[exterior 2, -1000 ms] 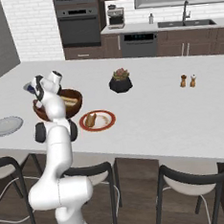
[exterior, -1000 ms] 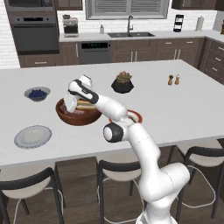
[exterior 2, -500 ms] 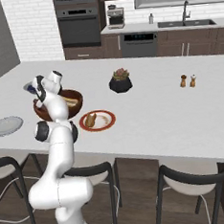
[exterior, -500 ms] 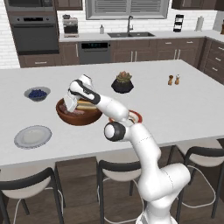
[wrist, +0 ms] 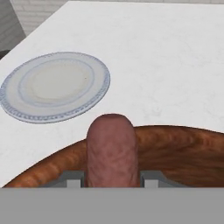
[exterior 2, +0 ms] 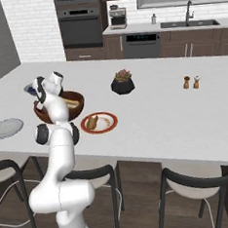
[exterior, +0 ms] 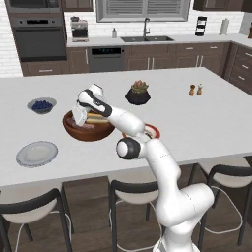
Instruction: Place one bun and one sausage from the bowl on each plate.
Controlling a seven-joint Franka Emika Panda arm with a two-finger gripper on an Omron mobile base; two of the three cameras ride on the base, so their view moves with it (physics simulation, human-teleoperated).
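- Because each plate needs one, the tool [wrist: 111, 177] is squeezed on a brown sausage [wrist: 112, 148] over the big round dark-brown wooden bowl [wrist: 183, 151].
- The empty grey-white plate [wrist: 54, 85] waits on the white counter [wrist: 175, 65], to the left.

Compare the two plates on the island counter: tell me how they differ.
The grey plate has a pale rim and lies bare; the red-rimmed plate carries a bun-like piece of food. The grey plate sits left of the wooden bowl, the red-rimmed plate to its right. The arm partly hides the red-rimmed plate in the left base view, while the grey plate is unobstructed. Both are round, flat on the counter.
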